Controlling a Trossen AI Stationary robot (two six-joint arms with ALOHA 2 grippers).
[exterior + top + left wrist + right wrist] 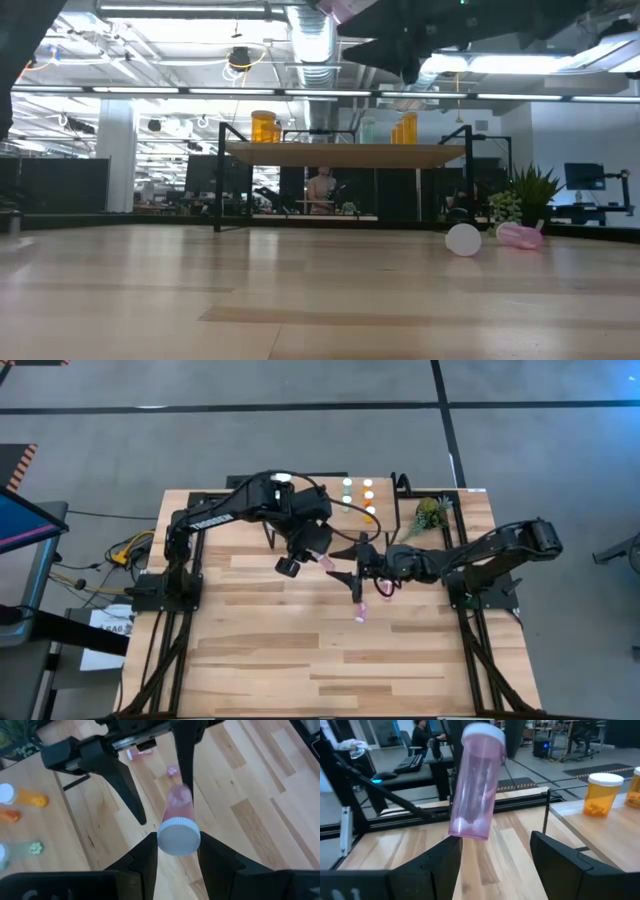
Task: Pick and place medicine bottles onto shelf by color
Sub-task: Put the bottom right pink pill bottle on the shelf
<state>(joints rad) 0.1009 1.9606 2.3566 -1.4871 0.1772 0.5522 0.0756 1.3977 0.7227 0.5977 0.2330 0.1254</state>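
My left gripper [318,555] is shut on a pink medicine bottle [475,785] with a white cap, held in the air over the middle of the table. My right gripper [495,865] stands open and level just to its right. The bottle's lower end hangs a little above the right gripper's fingers, apart from them. Two more pink bottles [360,610] [520,235] lie on their sides on the table near the right gripper. The shelf [345,155] stands at the table's far edge, with orange bottles [263,127] [602,795] and pale green ones upright on it. My left gripper pinches the pink bottle at its white cap end [178,837] between the two fingers. The fingers [145,860] come from above, slanting down, and lie across the bottle. The bottle hangs tilted below them, its base [467,827] lowest, lifted clear of the table.
A small green plant [430,513] stands at the far right beside the shelf. Black frame rails run along the table's left and right edges. The near half of the table [330,670] is bare wood. A person sits in the room far behind the shelf.
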